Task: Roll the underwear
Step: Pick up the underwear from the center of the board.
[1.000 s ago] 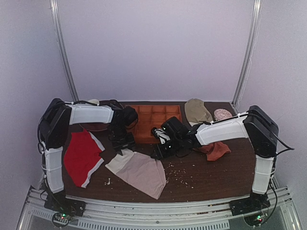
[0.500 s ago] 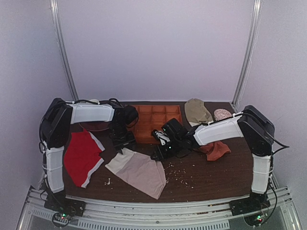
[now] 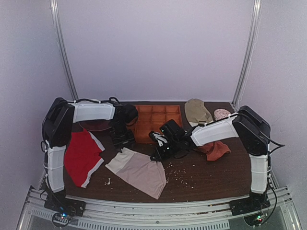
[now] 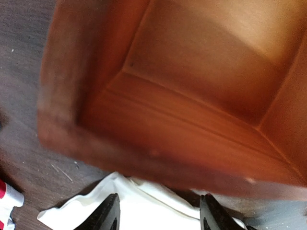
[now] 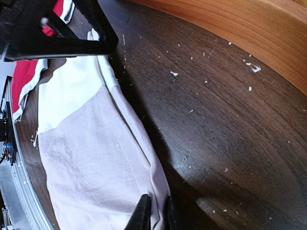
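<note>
The underwear [image 3: 139,171] lies flat on the dark table, pinkish-beige, with its white waistband [image 3: 116,162] to the left. My right gripper [image 3: 157,154] is at its upper right edge. In the right wrist view the right gripper [image 5: 157,215] is shut, with a fold of the underwear [image 5: 96,158] pinched between its fingertips. My left gripper [image 3: 123,140] hovers over the top corner of the waistband. In the left wrist view the left gripper [image 4: 159,213] is open, with the white waistband [image 4: 144,206] lying between and below its fingers.
An orange compartment tray [image 3: 156,120] stands just behind both grippers and fills the left wrist view [image 4: 192,96]. A red garment with white trim [image 3: 84,155] lies at the left and an orange-rust garment [image 3: 216,150] at the right. A beige cloth [image 3: 196,111] lies at the back. Crumbs [image 3: 180,175] dot the table.
The right gripper has closed on the underwear's right edge. Both grippers have shifted slightly; the underwear has stayed flat.
</note>
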### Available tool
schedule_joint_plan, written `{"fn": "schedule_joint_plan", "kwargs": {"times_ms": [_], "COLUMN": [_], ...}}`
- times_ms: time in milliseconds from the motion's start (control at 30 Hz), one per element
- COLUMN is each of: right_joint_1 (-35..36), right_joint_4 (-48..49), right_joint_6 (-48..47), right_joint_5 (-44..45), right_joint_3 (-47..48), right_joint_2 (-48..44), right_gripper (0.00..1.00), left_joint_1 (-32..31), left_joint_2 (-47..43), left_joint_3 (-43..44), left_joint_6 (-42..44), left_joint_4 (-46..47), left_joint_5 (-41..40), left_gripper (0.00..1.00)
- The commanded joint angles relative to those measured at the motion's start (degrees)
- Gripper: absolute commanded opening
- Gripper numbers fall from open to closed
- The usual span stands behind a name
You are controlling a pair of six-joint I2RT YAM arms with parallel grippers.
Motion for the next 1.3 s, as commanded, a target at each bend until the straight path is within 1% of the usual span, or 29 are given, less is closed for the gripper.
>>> {"fn": "schedule_joint_plan", "kwargs": {"times_ms": [0, 300, 500, 567, 667, 800, 833, 967, 1100, 1267], "right_joint_1": [-0.17, 1.35, 1.56, 1.48, 1.58, 2.12, 2.23, 3.24, 4.76, 6.96], "right_joint_4": [0.79, 0.80, 1.15, 1.15, 1.13, 0.74, 0.45, -0.57, -2.18, -4.43], "right_joint_6": [0.04, -0.74, -0.63, -0.64, -0.86, -1.50, -1.67, -2.27, -3.40, -5.24], "right_joint_5": [-0.30, 1.49, 1.77, 1.88, 2.03, 3.12, 3.37, 5.17, 8.81, 14.90], "right_joint_3": [0.11, -0.69, -1.40, -1.50, -1.52, -1.63, -1.64, -1.87, -2.37, -2.68], "right_joint_2": [0.00, -0.37, -0.63, -0.74, -0.93, -1.51, -1.68, -3.10, -5.20, -8.02], "right_gripper": [0.12, 0.12, 0.12, 0.12, 0.11, 0.09, 0.09, 0.05, 0.00, 0.00], "left_joint_1": [0.44, 0.52, 0.52, 0.55, 0.59, 0.56, 0.57, 0.53, 0.45, 0.11], "left_joint_2": [1.82, 3.05, 4.55, 4.88, 5.13, 5.50, 5.60, 5.86, 4.55, 1.61], "left_joint_3": [1.32, 3.60, 4.62, 4.30, 3.72, 3.84, 3.99, 4.10, 3.14, 2.08], "left_joint_6": [-0.38, -0.76, -0.20, -0.04, 0.01, 0.38, 0.49, 0.59, 0.66, 1.13], "left_joint_4": [-1.58, -2.24, -2.62, -2.60, -2.55, -2.46, -2.46, -2.43, -1.86, -1.23], "left_joint_5": [-0.33, -0.44, 0.45, 0.72, 0.63, 0.70, 0.71, 1.06, 0.87, -0.35], "left_gripper": [0.56, 0.45, 0.45, 0.42, 0.30, 0.05, 0.00, 0.00, 0.00, 0.00]}}
